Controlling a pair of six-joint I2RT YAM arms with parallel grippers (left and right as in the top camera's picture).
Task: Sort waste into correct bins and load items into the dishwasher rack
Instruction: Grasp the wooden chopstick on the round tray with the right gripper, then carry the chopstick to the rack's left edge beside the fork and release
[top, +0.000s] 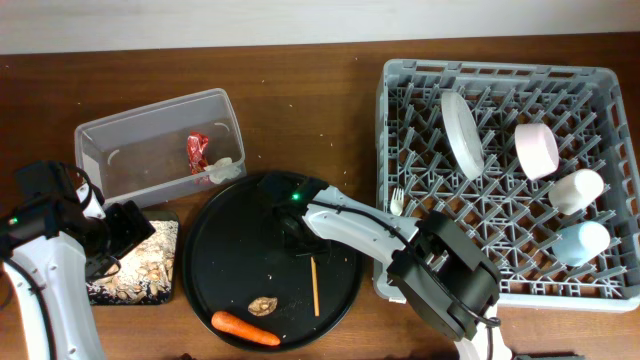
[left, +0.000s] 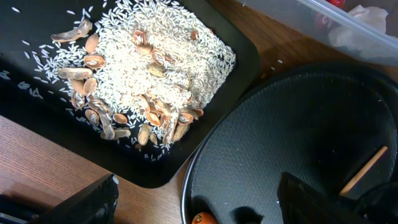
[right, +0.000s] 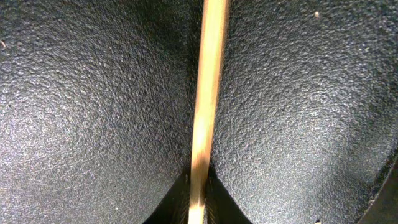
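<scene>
The right gripper has its two fingers pressed together on the far end of the wooden stick. The stick lies on the big round tray, and I cannot tell if it is off the tray yet. The left gripper is spread wide and holds nothing. It hangs at the near left, over the small black tray.

A lot looks done. In the rack on the right stand the plate, the pink bowl, the white cup and the blue cup. The fork sits at the rack's left side. The red wrapper and the white paper are in the clear tub, far left. The food scraps are in the small black tray.

Left to do, I think: the stick goes into the rack. The carrot and the brown lump, on the near part of the round tray, need a bin.

Only the right wrist view shows the pinch up close. Only the top view shows the rack and the cups. Only the left wrist view shows that the scraps are rice and shells.
</scene>
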